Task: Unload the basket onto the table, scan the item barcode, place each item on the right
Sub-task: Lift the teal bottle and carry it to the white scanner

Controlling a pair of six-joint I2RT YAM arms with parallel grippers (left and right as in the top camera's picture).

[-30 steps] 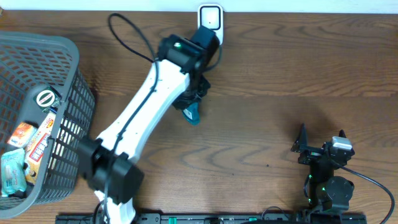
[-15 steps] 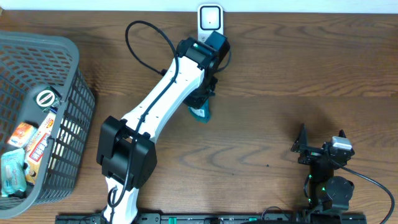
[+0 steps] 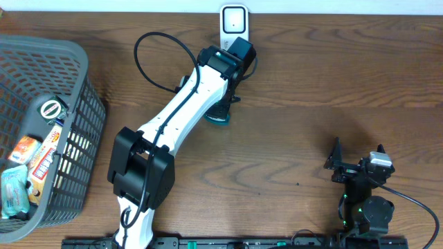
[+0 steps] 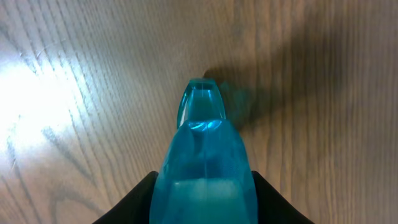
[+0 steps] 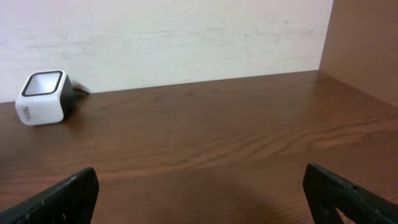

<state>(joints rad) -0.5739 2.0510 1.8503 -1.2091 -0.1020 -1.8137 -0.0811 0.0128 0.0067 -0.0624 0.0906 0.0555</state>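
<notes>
Left pincer (image 4: 204,210) grips a teal bottle (image 4: 204,152), nose down toward the counter (image 4: 68,93); the white scanner (image 3: 234,21) stands just beyond, at the far edge.

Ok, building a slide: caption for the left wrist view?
Left tool holding a translucent blue item over the wooden table.
</notes>
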